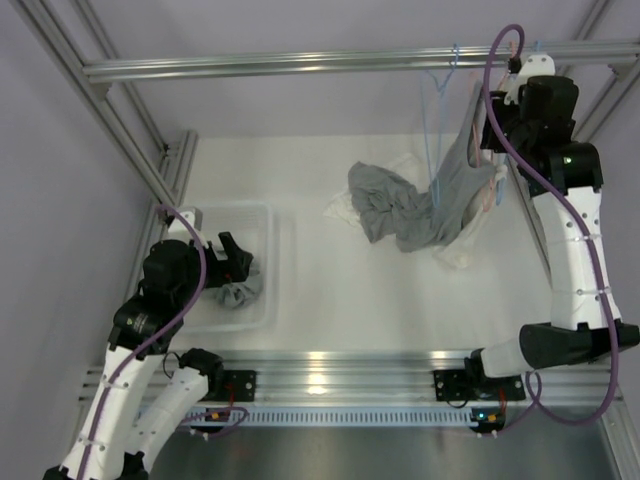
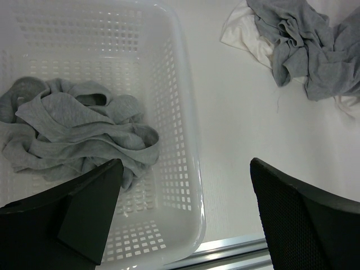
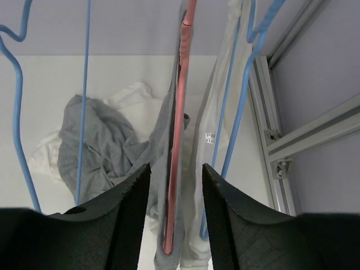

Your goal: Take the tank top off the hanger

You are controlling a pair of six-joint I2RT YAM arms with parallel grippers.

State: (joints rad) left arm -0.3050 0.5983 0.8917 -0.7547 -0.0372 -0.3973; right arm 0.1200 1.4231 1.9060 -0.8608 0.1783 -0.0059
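1. My right gripper is up in the upper right of the top view, at the metal rail where the hangers hang.
2. In the right wrist view its two fingers are a little spread and stand either side of a pink hanger. I see a gap on both sides, so they are not pinching it.
3. The tank top is grey and is on that pink hanger. It drapes down from the rail at the upper right of the top view, and its lower edge reaches the clothes pile on the table.
4. In the wrist view, a blue hanger hangs to the left of the pink one, apparently bare. Another blue hanger to the right has a white garment hanging by it.
5. The pile is grey and white cloth, crumpled, in the middle of the top view.
6. My left gripper is at the lower left of the top view, above the white basket. Its fingers are spread wide with nothing between them.
7. A crumpled grey garment lies inside the basket, on the left of the left wrist view.
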